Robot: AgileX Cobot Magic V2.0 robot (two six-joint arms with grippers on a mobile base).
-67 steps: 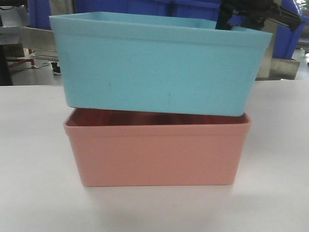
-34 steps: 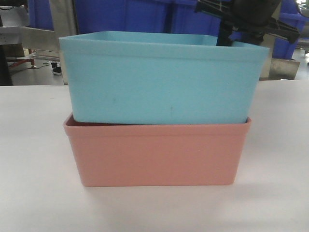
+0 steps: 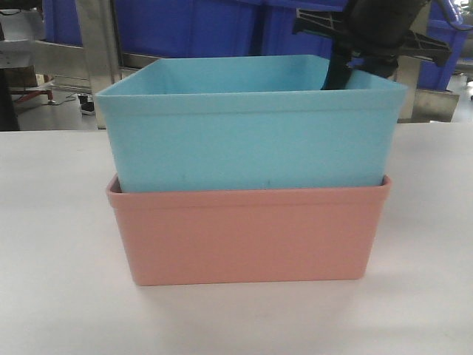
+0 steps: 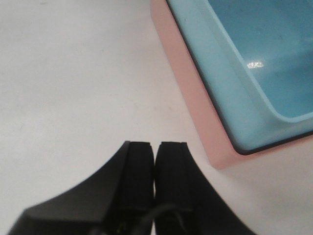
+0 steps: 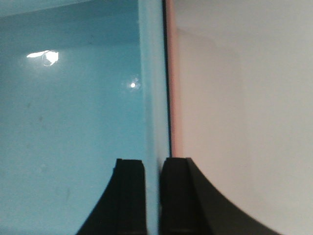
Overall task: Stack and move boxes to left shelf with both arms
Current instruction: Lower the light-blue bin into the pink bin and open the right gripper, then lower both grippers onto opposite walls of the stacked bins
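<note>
My right tool (image 5: pixel 151 165) is clamped on the wall of the blue box (image 3: pixel 251 140) to seat it inside the pink box (image 3: pixel 251 237) on the counter (image 3: pixel 52 296); my left tool (image 4: pixel 155 148), tips together and empty, hovers beside the pink box.

Bare tabletop (image 3: pixel 52 244) lies open beside the pink tub (image 3: pixel 247 237), whose mouth the blue tub (image 3: pixel 247 140) fills; blue crates (image 3: pixel 192 29) stand behind.

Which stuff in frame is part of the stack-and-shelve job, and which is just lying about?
Job:
- blue box, nested in the pink box
- right pincer, clamped on the blue box's wall
- left pincer, shut, holding nothing

Lying about:
- dark blue crates behind the table
- metal post in the background
</note>
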